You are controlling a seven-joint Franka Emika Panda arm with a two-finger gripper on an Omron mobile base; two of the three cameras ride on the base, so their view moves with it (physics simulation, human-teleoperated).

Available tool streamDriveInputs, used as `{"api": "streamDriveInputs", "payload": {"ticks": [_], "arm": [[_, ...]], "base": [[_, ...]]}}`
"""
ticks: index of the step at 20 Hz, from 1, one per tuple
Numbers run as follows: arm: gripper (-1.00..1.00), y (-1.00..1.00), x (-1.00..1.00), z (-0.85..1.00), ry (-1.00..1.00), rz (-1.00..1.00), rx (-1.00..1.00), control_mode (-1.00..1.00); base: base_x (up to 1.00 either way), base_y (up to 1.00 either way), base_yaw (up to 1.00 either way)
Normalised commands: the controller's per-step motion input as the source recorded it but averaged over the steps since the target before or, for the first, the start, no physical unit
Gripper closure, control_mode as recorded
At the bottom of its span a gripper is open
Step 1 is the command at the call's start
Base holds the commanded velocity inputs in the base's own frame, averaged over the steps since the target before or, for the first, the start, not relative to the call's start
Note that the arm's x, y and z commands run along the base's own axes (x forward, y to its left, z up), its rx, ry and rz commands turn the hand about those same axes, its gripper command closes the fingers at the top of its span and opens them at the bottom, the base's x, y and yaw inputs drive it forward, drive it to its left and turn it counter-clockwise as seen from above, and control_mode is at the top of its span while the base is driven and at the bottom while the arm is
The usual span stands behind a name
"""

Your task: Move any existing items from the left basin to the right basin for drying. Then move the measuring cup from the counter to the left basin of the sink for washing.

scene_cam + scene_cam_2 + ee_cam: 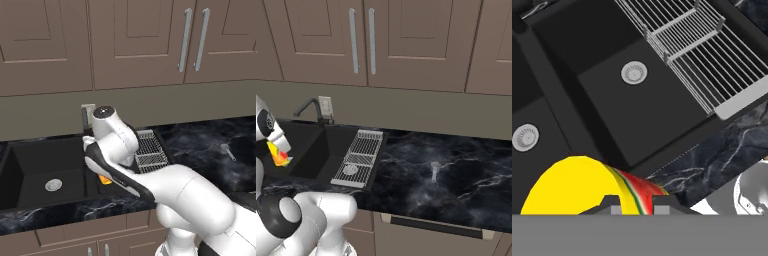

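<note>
Table (466,170): glossy black marble, white veining. Basins (637,115): matt black, smooth; drain (634,73) silver metal. Rack (358,155): white wire. Scoop (434,170): dull grey metal. Cup (577,187): smooth matt yellow, red striped end. Cabinets (135,40): matt brown, wood-like

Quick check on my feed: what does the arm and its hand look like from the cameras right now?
The arm is glossy white with rounded, bulbous link shells and dark grey to black joint bands; a round dark cap with a pale centre tops the upper joint. No cables are visible, but small markings are. The hand shows as two small dark fingertips with pale grey square pads.
</note>
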Motion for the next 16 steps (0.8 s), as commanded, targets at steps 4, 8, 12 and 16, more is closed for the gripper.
{"api": "streamDriveInputs", "payload": {"ticks": [4, 8, 12, 16], "arm": [[1.00, -0.53, -0.04, 0.00, -0.03, 0.00, 0.00, -1.00], [1.00, -0.49, 0.02, -0.01, -0.02, 0.00, 0.00, -1.00], [1.00, -0.41, 0.14, -0.07, 0.00, 0.01, 0.00, -1.00], [1.00, -0.28, 0.23, -0.16, 0.00, 0.02, 0.00, -1.00]], "base": [[0.00, 0.00, 0.00], [0.00, 0.00, 0.00], [0.00, 0.00, 0.00], [0.00, 0.00, 0.00]]}}
